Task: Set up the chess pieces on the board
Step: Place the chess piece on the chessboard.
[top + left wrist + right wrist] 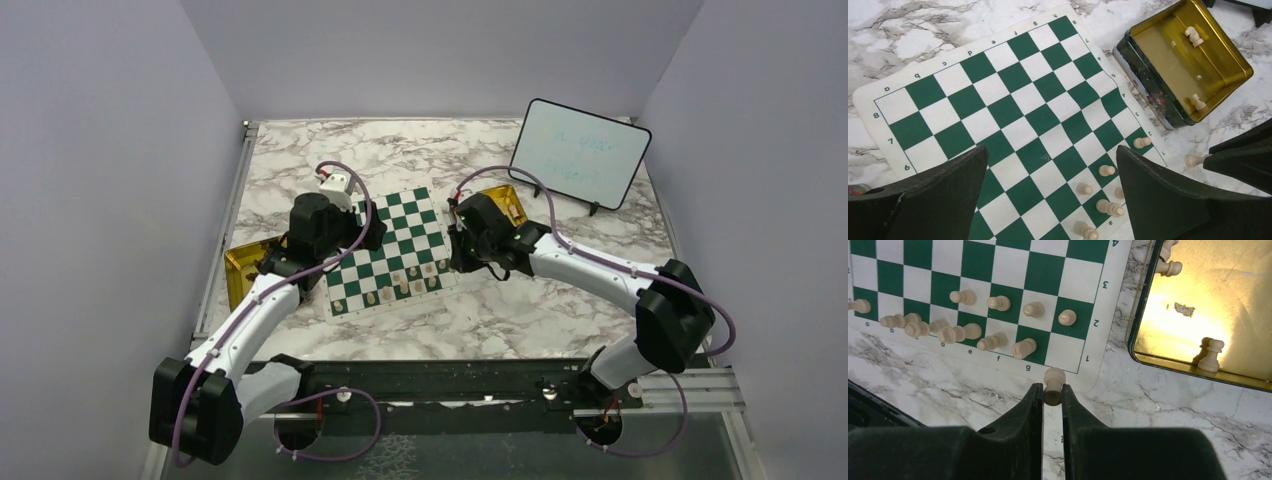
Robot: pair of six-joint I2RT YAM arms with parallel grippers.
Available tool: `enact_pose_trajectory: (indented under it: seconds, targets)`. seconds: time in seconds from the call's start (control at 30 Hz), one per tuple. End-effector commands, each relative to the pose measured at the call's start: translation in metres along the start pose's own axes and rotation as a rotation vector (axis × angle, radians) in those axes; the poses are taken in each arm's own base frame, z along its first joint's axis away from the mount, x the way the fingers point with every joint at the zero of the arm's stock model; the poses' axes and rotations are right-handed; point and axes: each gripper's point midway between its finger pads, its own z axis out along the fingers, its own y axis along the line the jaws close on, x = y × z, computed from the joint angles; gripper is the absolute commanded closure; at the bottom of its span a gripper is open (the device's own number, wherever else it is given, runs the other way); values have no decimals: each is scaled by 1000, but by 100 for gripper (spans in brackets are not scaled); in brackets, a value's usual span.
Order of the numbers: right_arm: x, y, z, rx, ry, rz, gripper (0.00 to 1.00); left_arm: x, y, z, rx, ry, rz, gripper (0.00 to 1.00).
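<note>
Right gripper pinches a piece by its narrow part, just off the board corner. Small, rigid, likely light and slick, it would topple easily. Left gripper hangs spread wide above the board.

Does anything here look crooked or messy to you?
Yes: the board lies skewed to the edges of the table, and its border beside the gold tin ripples instead of lying flat.
</note>
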Motion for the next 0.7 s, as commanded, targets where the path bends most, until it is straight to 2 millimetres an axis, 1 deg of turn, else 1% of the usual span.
enact_pose_trajectory:
  seconds: [0.0,0.1,0.23,0.33,0.43,0.5,0.67]
  targets:
    - [1,-3,8,79,18,-39,88,0,17,-6,-96,-12,-21,1]
    - [6,0,17,91,42,-47,89,3,21,-12,-125,-10,-24,1]
    - [11,3,28,112,67,-54,89,6,26,-22,-150,3,21,1]
    - [13,4,34,138,85,-61,88,2,39,-32,-228,-29,36,1]
    - [16,5,39,158,100,-68,89,-6,47,-41,-275,-80,56,1]
    - [19,4,40,169,109,-69,89,-8,49,-45,-290,-95,64,1]
    - [22,2,44,185,122,-67,89,-8,48,-46,-284,-93,68,1]
